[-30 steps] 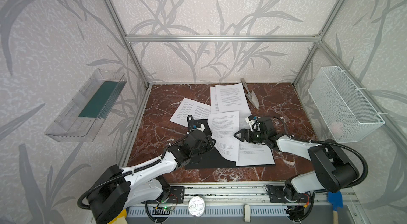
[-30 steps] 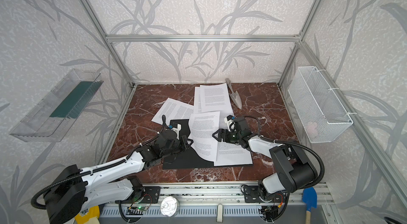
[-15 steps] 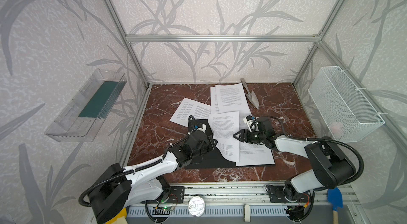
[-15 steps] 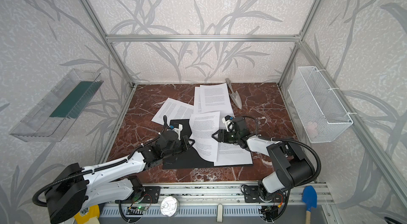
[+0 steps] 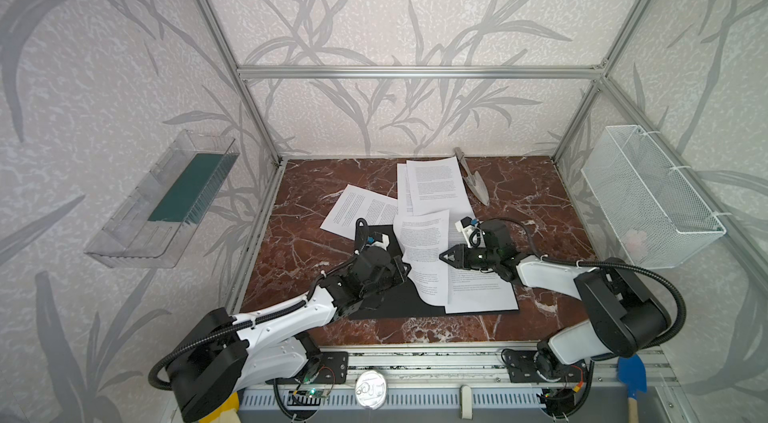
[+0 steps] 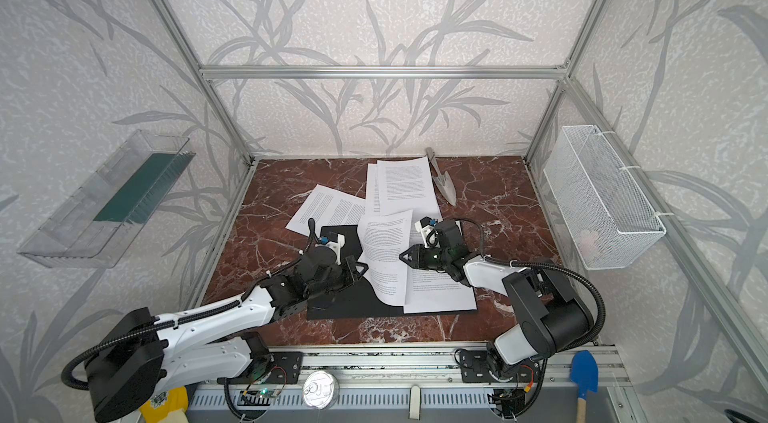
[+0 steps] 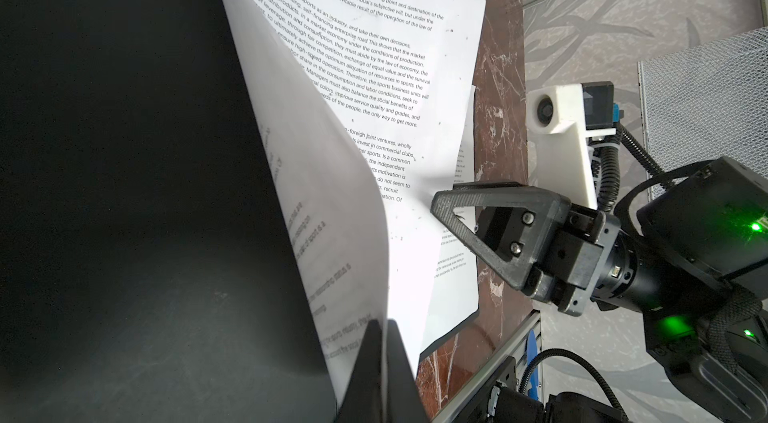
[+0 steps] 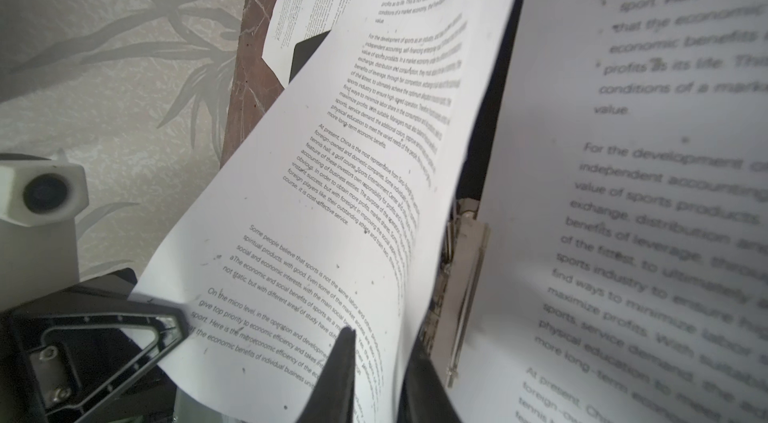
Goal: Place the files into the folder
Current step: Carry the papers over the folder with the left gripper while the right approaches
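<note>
We note both top views look down from high at the near edge over the whole table (image 5: 540,200), while the wrist cameras sit close, facing each other across the same curled sheet (image 7: 332,175).

Printed in black on the lifted sheet (image 8: 316,200): "At present, China is the most representative" and, lower, "Some people believe that sports is not the same labor". Printed on the flat sheet (image 7: 395,46), at about four o'clock from it in both top views: "For the development of sports as an industry, and take their own decisions" and "independent accounting, self-financing enterprise road". Too small to read on the far sheets (image 5: 432,184) at twelve o'clock.
</note>
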Robot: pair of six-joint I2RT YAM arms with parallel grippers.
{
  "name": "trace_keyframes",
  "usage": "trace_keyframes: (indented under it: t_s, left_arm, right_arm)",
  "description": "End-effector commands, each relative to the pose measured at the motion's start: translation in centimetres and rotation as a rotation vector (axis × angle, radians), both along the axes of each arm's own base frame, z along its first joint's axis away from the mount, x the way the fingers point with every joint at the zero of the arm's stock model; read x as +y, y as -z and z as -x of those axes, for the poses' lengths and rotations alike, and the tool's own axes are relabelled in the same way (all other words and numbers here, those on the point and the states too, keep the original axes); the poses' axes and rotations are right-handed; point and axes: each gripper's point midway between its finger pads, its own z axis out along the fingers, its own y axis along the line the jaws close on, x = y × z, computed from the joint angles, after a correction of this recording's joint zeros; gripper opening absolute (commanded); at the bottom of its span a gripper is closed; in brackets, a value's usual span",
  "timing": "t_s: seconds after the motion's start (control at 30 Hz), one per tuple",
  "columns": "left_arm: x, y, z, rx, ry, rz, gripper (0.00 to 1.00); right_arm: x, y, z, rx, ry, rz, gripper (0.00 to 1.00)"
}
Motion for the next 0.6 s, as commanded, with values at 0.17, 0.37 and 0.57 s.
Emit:
trace_keyframes:
  t_s: [0.17, 0.37, 0.57]
  left_arm:
    - [-0.7, -1.8, -0.5, -0.029, -0.010, 0.053, 0.00]
    - [-0.8, -1.9, -0.3, -0.031, -0.006, 0.061, 0.00]
    - [-0.9, -2.1, -0.2, -0.041, -0.001, 0.062, 0.00]
  right_arm:
    - [-0.4, -0.1, -0.8, -0.052, 0.020, 0.101, 0.21]
    - [-0.5, 0.4, -0.9, -0.045, 0.031, 0.119, 0.14]
    - [-0.4, 0.0, -0.8, -0.049, 0.020, 0.110, 0.00]
